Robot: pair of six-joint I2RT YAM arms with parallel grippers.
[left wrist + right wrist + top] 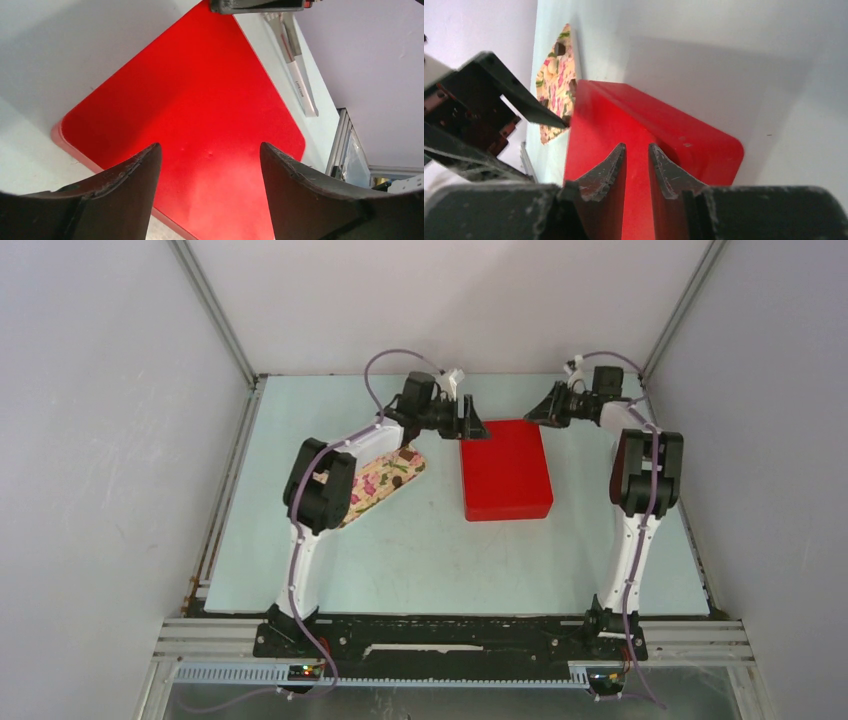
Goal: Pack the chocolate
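Red box (505, 472): lies flat near the middle of the table (420, 560), its long side running away from the arm bases. It has rounded corners and a plain closed top, so whatever is inside is hidden.
Flowered tray (385, 478): on the table just left of the red box, set at a slant and apart from it. In the top view the left arm (320, 490) covers its near end.
Chocolate (560, 48): on the flowered tray. A few small dark lumps and some pale ones show among the pink-and-green print, too small to count.
Left gripper (210, 146): released. Its two dark fingers (127, 187) stand wide apart with nothing between them; only the red top shows in the gap.
Left gripper, place: at the far left corner of the red box, tilted down over the top. In the right wrist view one fingertip sits right at that corner's edge, though I cannot tell whether it touches.
Right gripper (636, 146): fingers (606, 167) are drawn near together with a narrow slit left between them and nothing in it — not clenched on anything.
Right gripper, place: low over the far edge of the red box, toward its right corner, pointing across at the left gripper.
Between the grippers: the far edge of the red box, both sets of fingers near it.
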